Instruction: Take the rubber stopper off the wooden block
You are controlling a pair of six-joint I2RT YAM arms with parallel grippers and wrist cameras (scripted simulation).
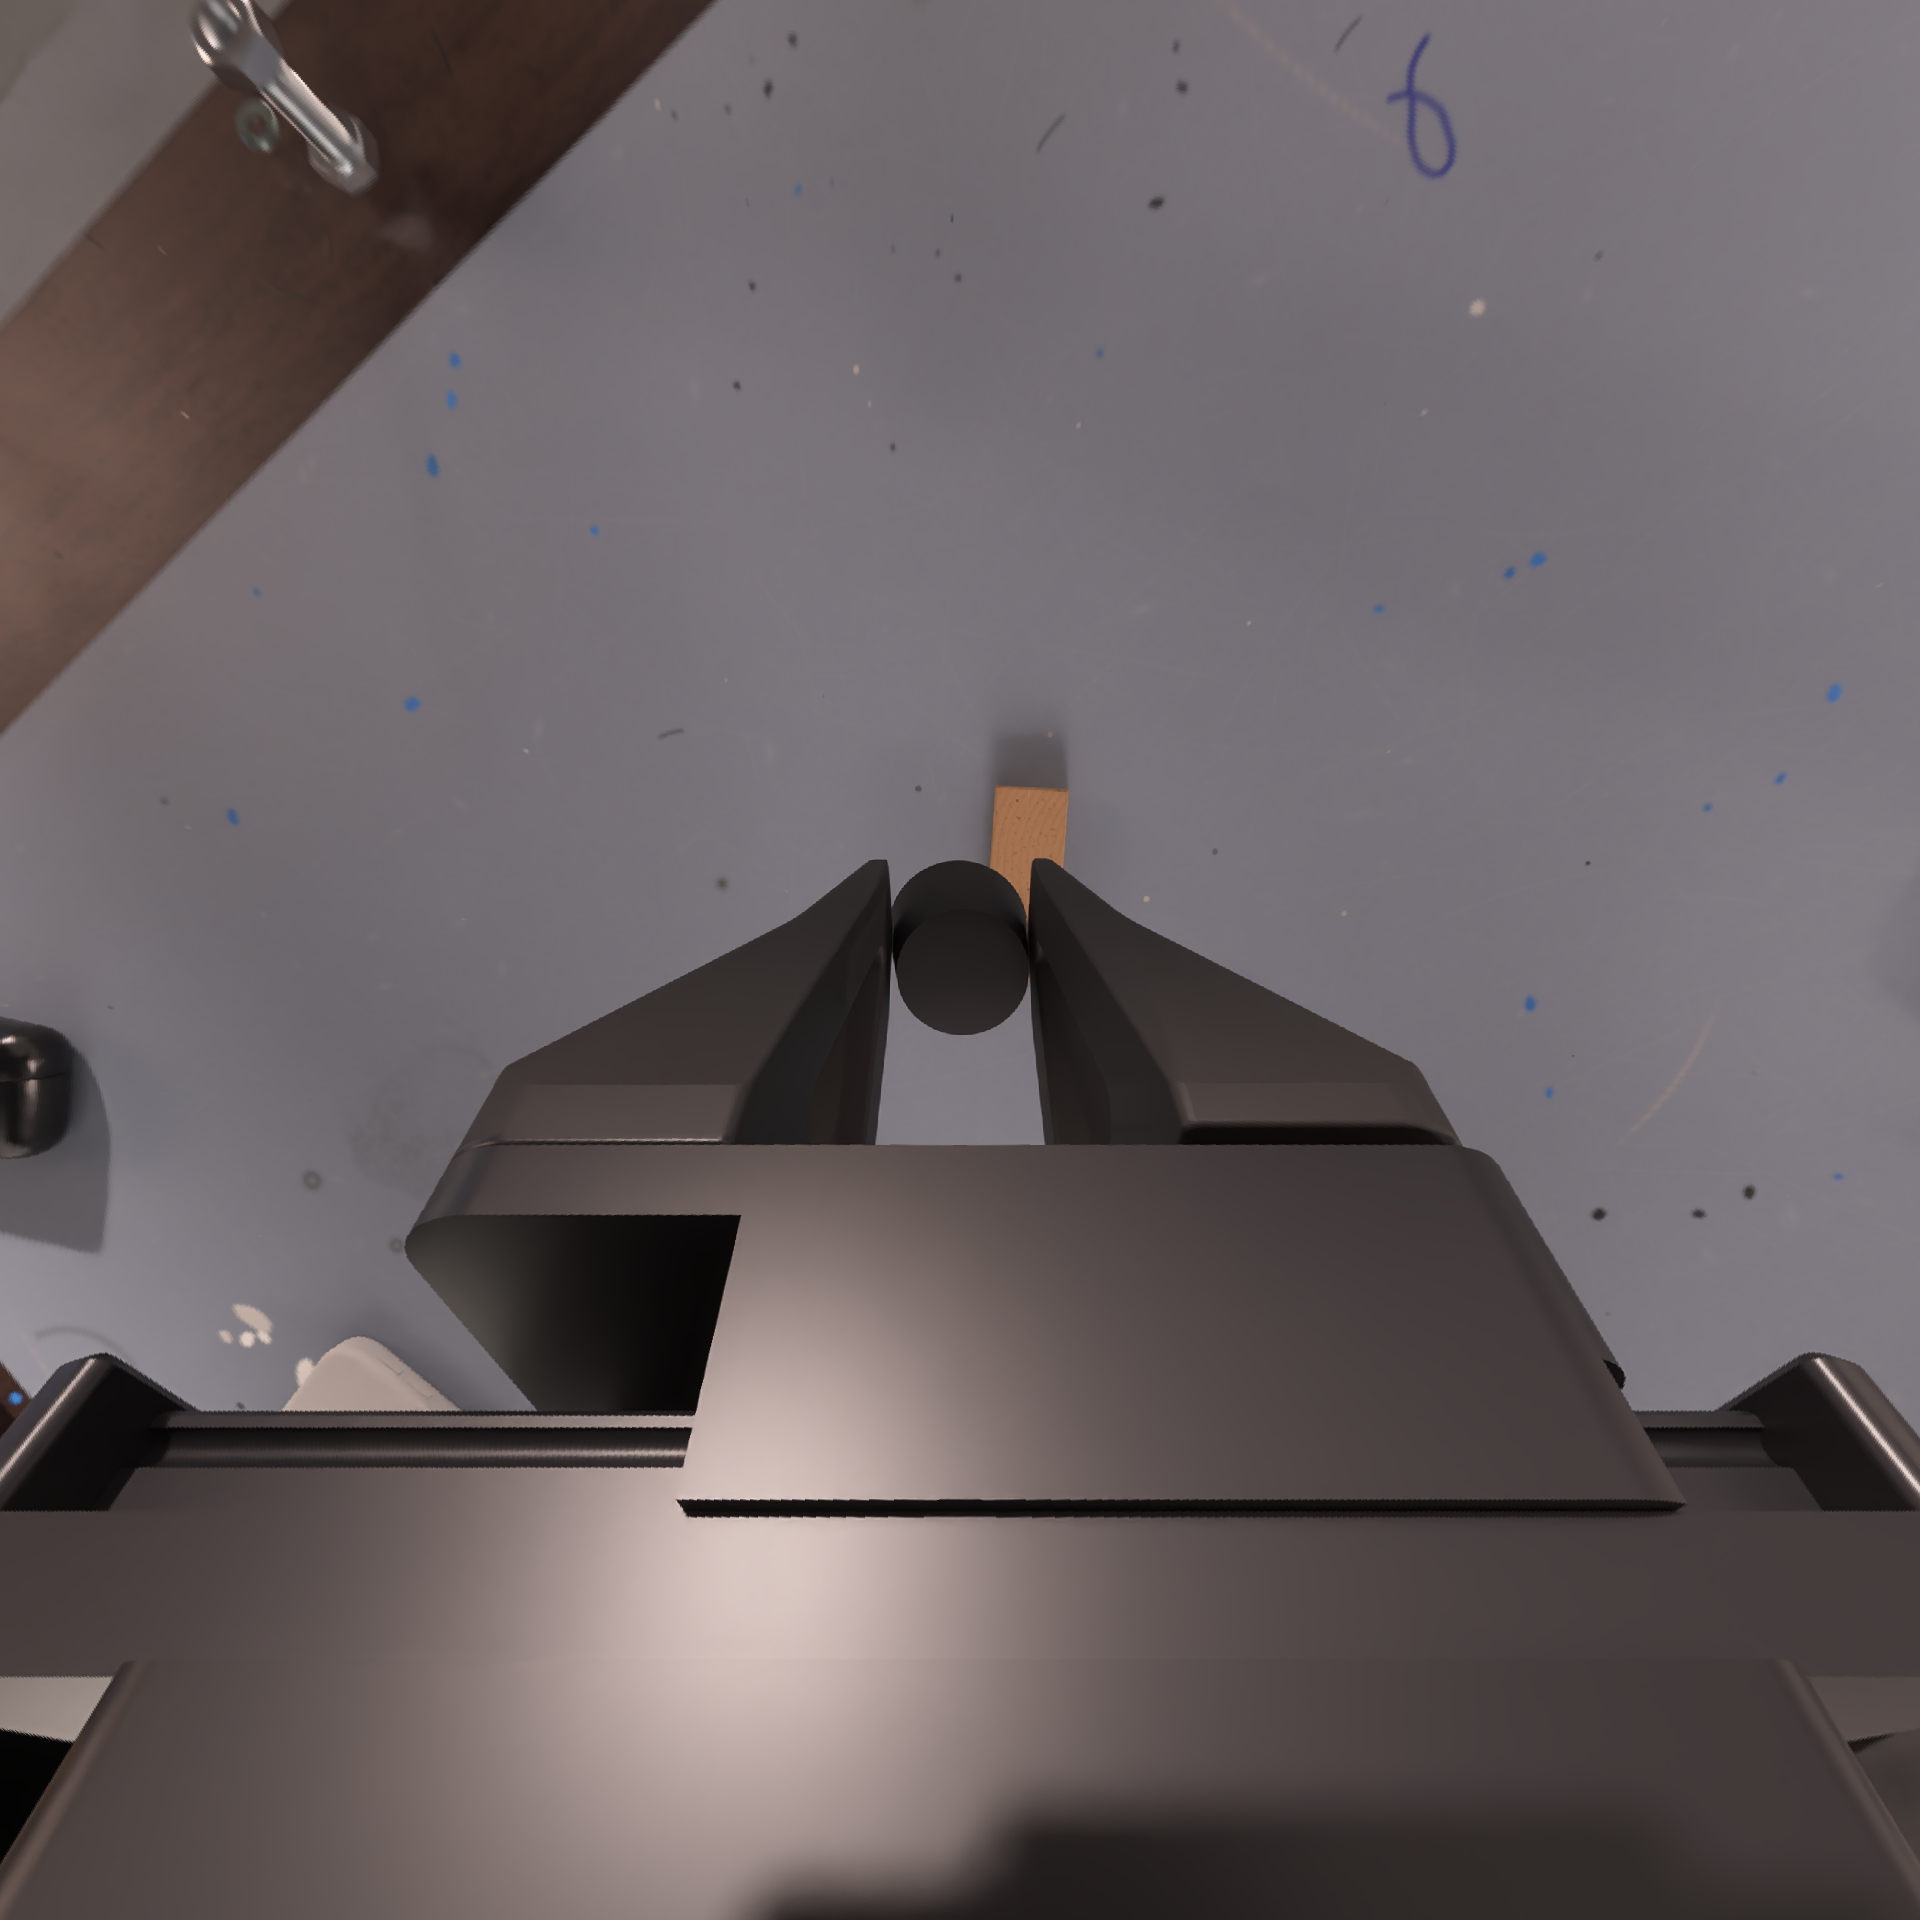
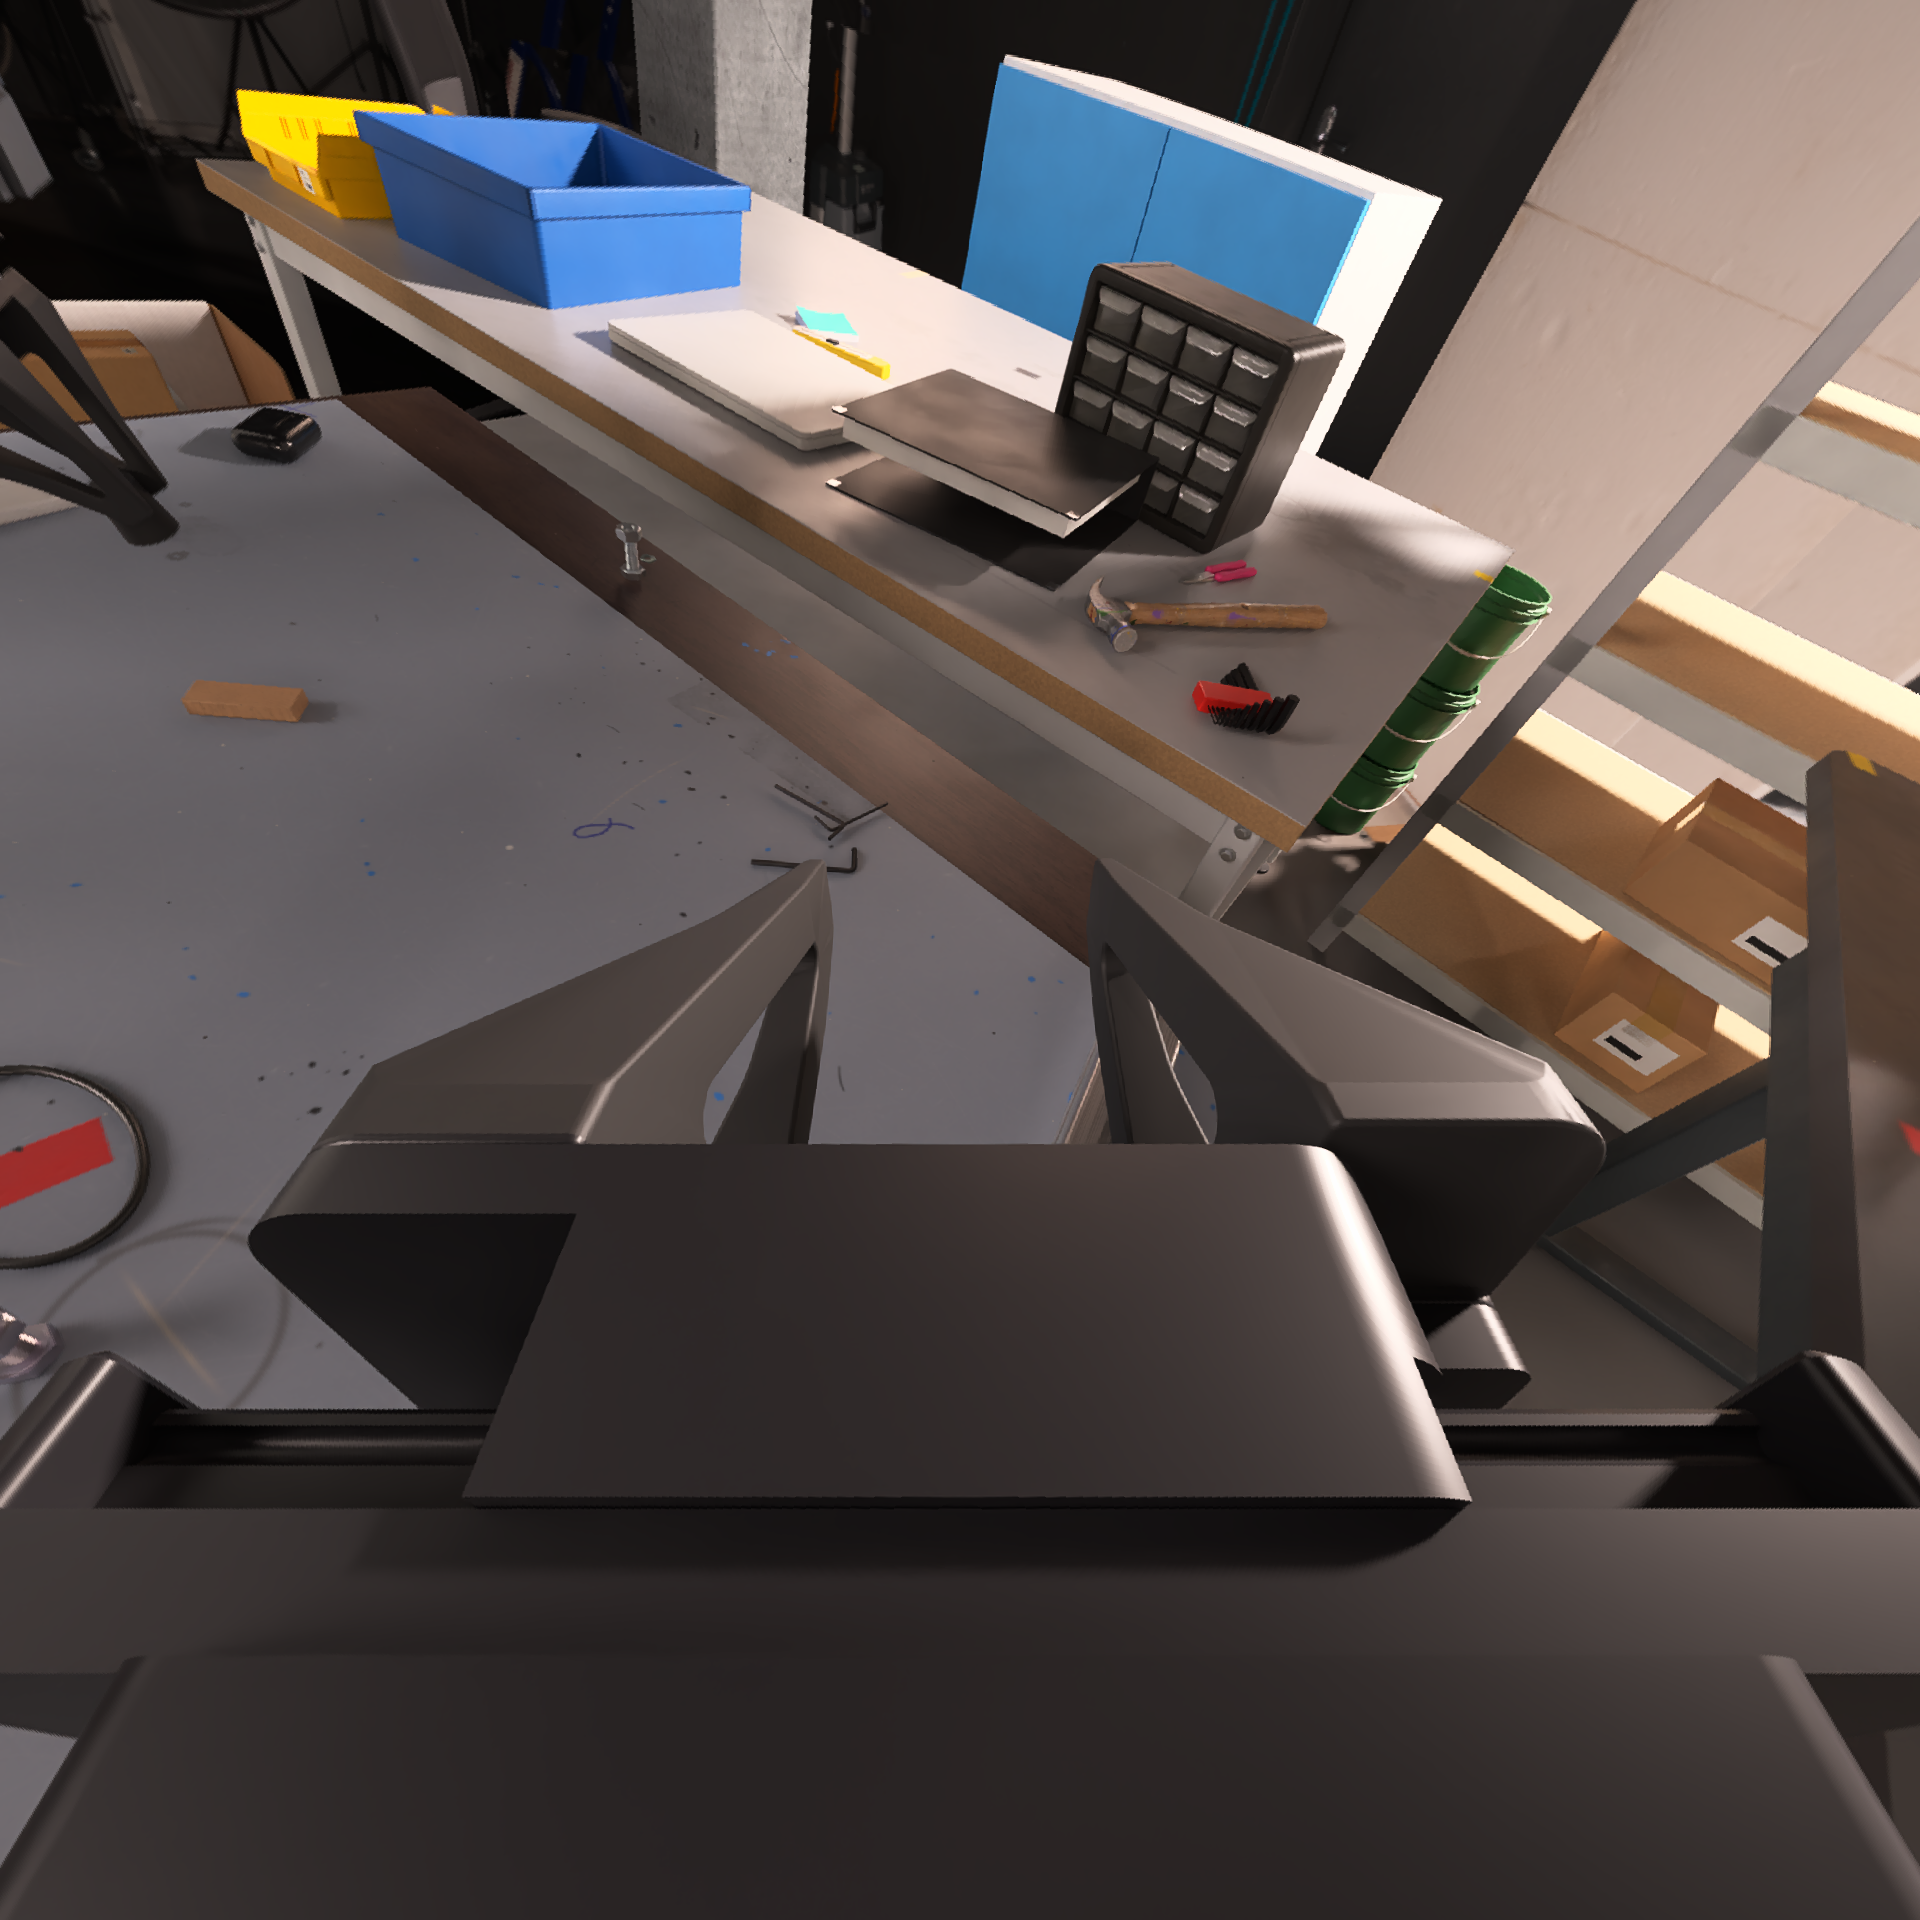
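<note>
No legible writing anywhere.

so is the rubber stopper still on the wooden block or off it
Off. The left end effector is shut on the rubber stopper, and the right wrist view shows the wooden block lying bare on the table.

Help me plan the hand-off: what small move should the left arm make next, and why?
Probably carry it sideways and lower it to the grey tabletop. The left end effector grips the black cylindrical rubber stopper, and the tan rectangular wooden block lies bare on the table.
</note>
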